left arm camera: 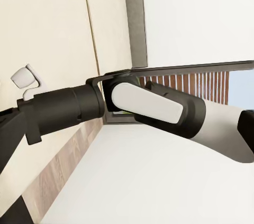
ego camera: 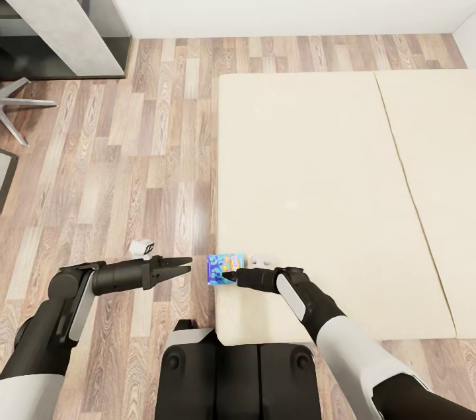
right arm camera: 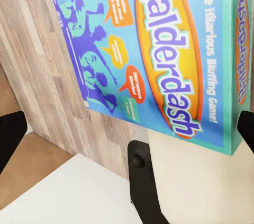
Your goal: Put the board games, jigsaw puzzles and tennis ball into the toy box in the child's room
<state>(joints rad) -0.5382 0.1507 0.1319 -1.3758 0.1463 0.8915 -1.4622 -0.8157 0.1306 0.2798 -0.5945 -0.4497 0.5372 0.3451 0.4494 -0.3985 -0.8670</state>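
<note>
A small blue board game (ego camera: 225, 268) lettered Balderdash lies at the near left corner of the bed (ego camera: 317, 175), with its left end past the mattress edge. My right gripper (ego camera: 231, 276) is right at this box, coming from the right. In the right wrist view the box cover (right arm camera: 159, 54) is very close, and the dark fingers (right arm camera: 11, 139) stand wide apart on either side of its near edge, open. My left gripper (ego camera: 188, 266) hangs over the floor just left of the box, holding nothing. The toy box, tennis ball and jigsaw puzzles are out of view.
The beige two-part mattress takes up the right half of the head view. Wood-plank floor (ego camera: 132, 162) lies to its left. A grey furniture unit (ego camera: 59, 10) stands at the far left against the white wall. Grey chair legs (ego camera: 20, 102) are below it.
</note>
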